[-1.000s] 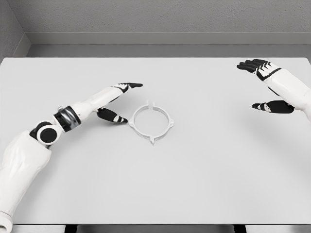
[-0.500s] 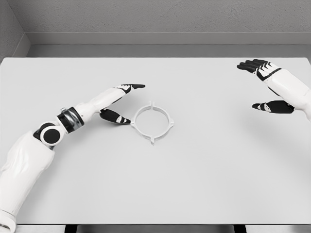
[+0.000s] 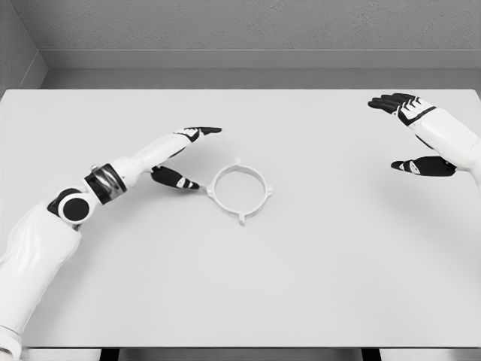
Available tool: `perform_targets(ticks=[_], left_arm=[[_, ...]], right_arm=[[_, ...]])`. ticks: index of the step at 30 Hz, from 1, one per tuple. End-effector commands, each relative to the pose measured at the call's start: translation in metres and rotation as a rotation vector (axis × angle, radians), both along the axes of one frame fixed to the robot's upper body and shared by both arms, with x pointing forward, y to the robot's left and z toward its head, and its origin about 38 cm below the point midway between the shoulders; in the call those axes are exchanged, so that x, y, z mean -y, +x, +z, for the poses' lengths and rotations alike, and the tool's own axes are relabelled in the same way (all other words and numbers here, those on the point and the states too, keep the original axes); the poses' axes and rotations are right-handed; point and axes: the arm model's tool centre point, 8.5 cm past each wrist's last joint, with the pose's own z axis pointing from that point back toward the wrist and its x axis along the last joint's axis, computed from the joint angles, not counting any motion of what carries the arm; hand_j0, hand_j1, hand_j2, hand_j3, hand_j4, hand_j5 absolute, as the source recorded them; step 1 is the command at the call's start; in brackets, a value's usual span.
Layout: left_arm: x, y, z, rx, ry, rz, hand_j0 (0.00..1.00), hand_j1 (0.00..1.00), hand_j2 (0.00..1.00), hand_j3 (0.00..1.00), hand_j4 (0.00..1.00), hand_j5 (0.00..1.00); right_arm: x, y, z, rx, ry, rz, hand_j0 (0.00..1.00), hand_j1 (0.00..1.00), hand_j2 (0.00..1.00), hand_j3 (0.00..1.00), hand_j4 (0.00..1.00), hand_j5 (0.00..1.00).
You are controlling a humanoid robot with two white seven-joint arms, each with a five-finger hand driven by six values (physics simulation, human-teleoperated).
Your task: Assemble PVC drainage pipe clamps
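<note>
clamp ring (image 3: 239,190): white plastic ring with small tabs around its rim, lying flat on the table, a little left of the middle.
table (image 3: 316,271): pale grey top, filling most of the view, with a grey wall behind it.
left hand (image 3: 183,156): reaches in from the lower left, fingers spread wide and holding nothing; the dark-tipped long fingers (image 3: 203,131) point right, above and to the left of the ring, and the thumb sits lower, its tip just beside the ring's left tab. whether the thumb touches the tab cannot be told.
right hand (image 3: 412,134): at the far right edge, well apart from the ring, fingers spread and relaxed, holding nothing, thumb below and fingers above, all pointing left.
</note>
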Motion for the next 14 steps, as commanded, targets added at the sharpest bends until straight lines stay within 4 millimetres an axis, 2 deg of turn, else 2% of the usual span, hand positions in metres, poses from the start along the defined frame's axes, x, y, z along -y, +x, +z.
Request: perform_targets(ticks=[1, 2, 5, 7, 9, 12, 14], left_arm=[[-0.036, 0.000, 0.005, 0.003, 0.053, 0.042, 1.00, 1.00, 1.00, 1.00, 1.00, 1.00], [-0.040, 0.001, 0.007, 0.006, 0.058, 0.048, 1.00, 1.00, 1.00, 1.00, 1.00, 1.00], [-0.080, 0.003, 0.024, 0.032, 0.132, 0.089, 1.00, 1.00, 1.00, 1.00, 1.00, 1.00], [-0.116, 0.001, 0.038, 0.052, 0.167, 0.145, 1.00, 1.00, 1.00, 1.00, 1.00, 1.00], [-0.138, -0.002, 0.048, 0.058, 0.170, 0.183, 1.00, 1.00, 1.00, 1.00, 1.00, 1.00], [-0.156, -0.009, 0.048, 0.054, 0.140, 0.231, 1.00, 1.00, 1.00, 1.00, 1.00, 1.00], [-0.158, -0.010, 0.047, 0.052, 0.139, 0.236, 1.00, 1.00, 1.00, 1.00, 1.00, 1.00]], right_arm=[[0.000, 0.000, 0.001, 0.000, 0.007, 0.000, 1.00, 1.00, 1.00, 1.00, 1.00, 1.00], [0.000, 0.000, 0.001, 0.000, 0.007, 0.000, 1.00, 1.00, 1.00, 1.00, 1.00, 1.00], [0.000, 0.000, 0.001, 0.000, 0.007, 0.000, 1.00, 1.00, 1.00, 1.00, 1.00, 1.00], [0.000, 0.000, 0.001, 0.000, 0.008, 0.000, 1.00, 1.00, 1.00, 1.00, 1.00, 1.00], [0.000, 0.000, 0.001, 0.001, 0.007, 0.001, 1.00, 1.00, 1.00, 1.00, 1.00, 1.00], [0.001, 0.000, 0.000, -0.002, 0.008, -0.004, 1.00, 1.00, 1.00, 1.00, 1.00, 1.00], [0.003, 0.001, -0.001, -0.006, 0.008, -0.007, 1.00, 1.00, 1.00, 1.00, 1.00, 1.00]])
